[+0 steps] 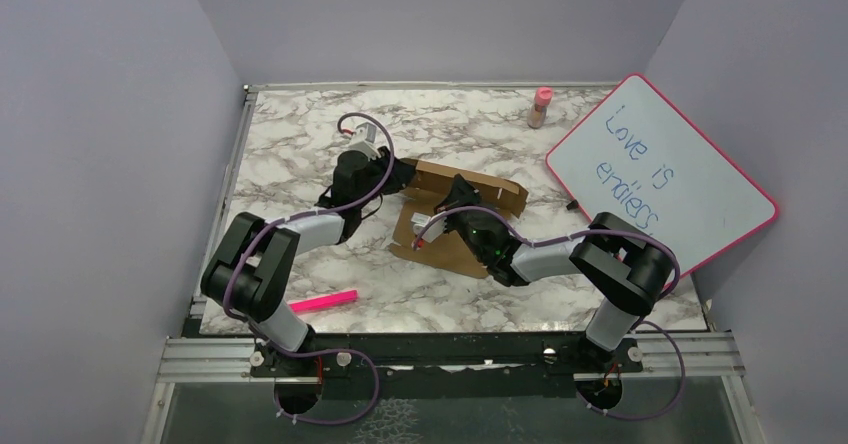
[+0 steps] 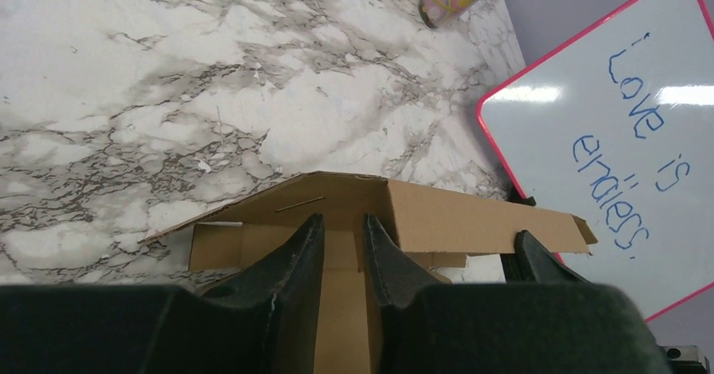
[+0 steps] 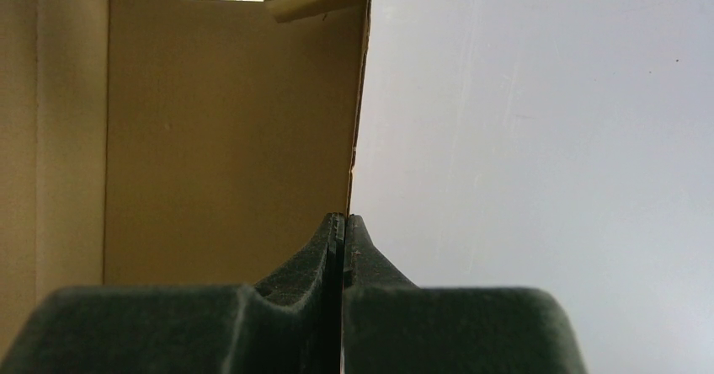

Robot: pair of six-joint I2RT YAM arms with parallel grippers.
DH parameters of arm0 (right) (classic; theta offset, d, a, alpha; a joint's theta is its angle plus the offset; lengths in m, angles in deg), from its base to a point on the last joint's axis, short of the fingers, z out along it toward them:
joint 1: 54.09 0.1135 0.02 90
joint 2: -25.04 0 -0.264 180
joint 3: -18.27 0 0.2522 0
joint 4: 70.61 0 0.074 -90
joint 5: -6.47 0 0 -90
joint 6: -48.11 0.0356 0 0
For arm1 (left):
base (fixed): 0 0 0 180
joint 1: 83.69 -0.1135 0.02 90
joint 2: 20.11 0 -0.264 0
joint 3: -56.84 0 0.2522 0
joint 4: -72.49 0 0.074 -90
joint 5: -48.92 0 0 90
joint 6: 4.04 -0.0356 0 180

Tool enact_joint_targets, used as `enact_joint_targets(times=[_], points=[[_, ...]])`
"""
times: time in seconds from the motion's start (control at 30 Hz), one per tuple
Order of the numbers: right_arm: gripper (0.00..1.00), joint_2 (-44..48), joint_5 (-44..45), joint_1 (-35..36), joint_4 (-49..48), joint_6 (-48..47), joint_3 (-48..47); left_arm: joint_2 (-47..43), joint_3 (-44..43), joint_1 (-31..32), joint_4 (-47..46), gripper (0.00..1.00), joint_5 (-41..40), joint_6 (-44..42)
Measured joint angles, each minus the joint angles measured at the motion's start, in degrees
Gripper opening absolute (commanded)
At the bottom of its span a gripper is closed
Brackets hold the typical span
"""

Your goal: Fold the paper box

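The brown paper box lies partly folded in the middle of the table, with its far wall raised. My left gripper is at the box's far left corner. In the left wrist view it stands open by a narrow gap over the box's inner panel, and the raised wall begins at its right finger. My right gripper reaches into the box from the near right. In the right wrist view it is shut on the edge of an upright flap.
A pink-framed whiteboard with blue writing leans at the right, also in the left wrist view. A pink-capped bottle stands at the back. A pink marker lies near the front left. Purple walls close in the table.
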Motion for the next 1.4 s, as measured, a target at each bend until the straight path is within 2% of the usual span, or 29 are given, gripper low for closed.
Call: enact_joint_targets(times=[0.4, 0.53, 0.93, 1.03, 1.17, 1.4], points=[[0.03, 0.0, -0.04, 0.02, 0.07, 0.0, 0.0, -5.9, 11.3, -0.39, -1.86, 0.4, -5.86, -0.28], [0.03, 0.0, -0.04, 0.02, 0.07, 0.0, 0.0, -5.27, 11.93, -0.72, -2.27, 0.44, -7.72, -0.33], [0.03, 0.0, -0.04, 0.02, 0.09, 0.02, 0.0, 10.95, 8.66, -0.85, -13.2, 0.49, -7.76, 0.92], [0.03, 0.0, -0.04, 0.02, 0.11, 0.04, 0.0, 14.25, 7.39, -0.85, -16.65, 0.49, -7.23, 1.4], [0.02, 0.0, -0.04, 0.02, 0.11, 0.11, 0.0, 17.81, 6.64, -0.85, -21.24, 0.43, -4.96, 2.4], [0.02, 0.0, -0.07, 0.02, 0.11, 0.28, 0.0, 17.05, 8.44, 0.55, -27.56, 0.38, -3.41, 2.29]])
